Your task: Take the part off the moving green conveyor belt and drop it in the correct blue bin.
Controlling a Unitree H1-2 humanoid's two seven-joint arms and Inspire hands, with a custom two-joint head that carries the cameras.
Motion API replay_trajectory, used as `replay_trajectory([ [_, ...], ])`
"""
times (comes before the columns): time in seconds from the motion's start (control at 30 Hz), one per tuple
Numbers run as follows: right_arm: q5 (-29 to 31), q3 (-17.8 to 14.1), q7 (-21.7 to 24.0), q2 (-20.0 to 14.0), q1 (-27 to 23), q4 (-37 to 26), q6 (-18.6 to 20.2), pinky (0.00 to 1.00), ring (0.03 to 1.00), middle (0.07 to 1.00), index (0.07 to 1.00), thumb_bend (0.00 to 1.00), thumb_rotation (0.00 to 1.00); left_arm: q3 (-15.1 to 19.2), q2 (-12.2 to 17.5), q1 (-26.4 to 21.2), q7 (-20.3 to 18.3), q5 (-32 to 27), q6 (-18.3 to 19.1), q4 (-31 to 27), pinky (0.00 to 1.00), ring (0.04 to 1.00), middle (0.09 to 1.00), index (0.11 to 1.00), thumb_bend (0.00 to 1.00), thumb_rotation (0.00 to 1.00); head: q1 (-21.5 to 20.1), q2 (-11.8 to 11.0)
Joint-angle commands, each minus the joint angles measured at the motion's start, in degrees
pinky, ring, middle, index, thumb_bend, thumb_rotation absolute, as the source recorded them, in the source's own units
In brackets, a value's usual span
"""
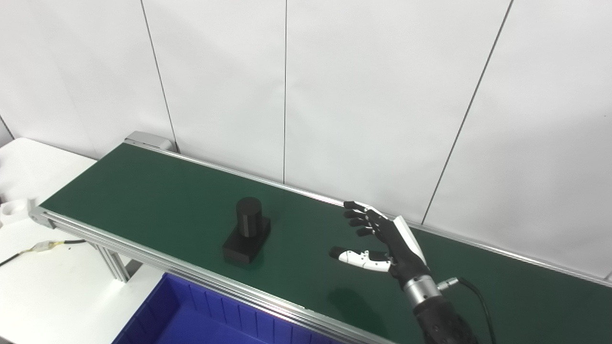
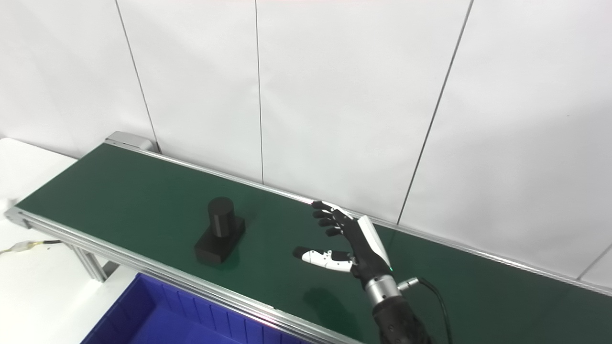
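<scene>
Green belt point(image 1: 158, 191) runs in a slant from the upper left to the lower right, framed by aluminium rails. On it stands the black part point(image 1: 247, 231): a flat rectangular base with an upright cylinder on top, sitting toward the near rail, left of the belt's middle. The right hand point(image 1: 382, 241) hovers over the belt to the right of the part and apart from it, its palm turned toward the part. It holds nothing; its fingers point(image 1: 359, 217) are spread and stretched out, and the thumb point(image 1: 356, 258) points left, low over the belt. A cable point(image 1: 478, 296) loops from the wrist. Below the near rail, at the bottom edge, sits a blue bin point(image 1: 191, 315), only partly in view. A white counter point(image 1: 43, 162) lies to the left, with a thin wire point(image 1: 43, 246) on it. The left hand is out of view.
</scene>
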Motion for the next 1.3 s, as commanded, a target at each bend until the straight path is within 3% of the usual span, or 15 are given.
replay_trajectory([
  [0.0,0.3,0.14,-1.14,1.52,-3.31,-0.31,-3.78,0.72,0.774,0.79,0.829,0.67,0.27,-0.42,-0.26,-0.14,-0.81,0.25,-2.24,-1.53,0.63,0.698,0.745,0.774,0.88,0.55,0.06,0.04],
  [0.2,0.14,0.84,-0.7,2.48,-4.95,2.08,-3.11,0.72,0.783,0.804,0.833,0.66,0.23,-1.37,-0.08,-0.09,0.07,1.16,-2.24,-1.49,0.62,0.682,0.734,0.763,0.88,0.55,0.37,0.11],
  [0.4,0.7,0.92,-1.06,4.01,-7.2,7.48,-4.92,0.73,0.786,0.802,0.828,0.67,0.2,-2.54,-0.03,0.01,0.97,1.93,-2.24,-1.61,0.63,0.7,0.749,0.765,0.88,0.56,0.8,0.21],
  [0.7,-0.3,1.63,-2.1,5.32,-9.93,13.15,-7.8,0.72,0.782,0.808,0.83,0.67,0.18,-3.5,-0.81,0.28,5.57,3.91,-2.24,-1.58,0.62,0.716,0.76,0.779,0.88,0.58,0.63,0.09],
  [1.27,-0.02,0.85,-4.45,7.5,-16.52,26.71,-10.44,0.73,0.794,0.819,0.839,0.68,0.16,-5.77,-1.34,0.88,10.47,3.68,-2.24,-2.4,0.64,0.699,0.741,0.77,0.82,0.6,1.16,0.13],
])
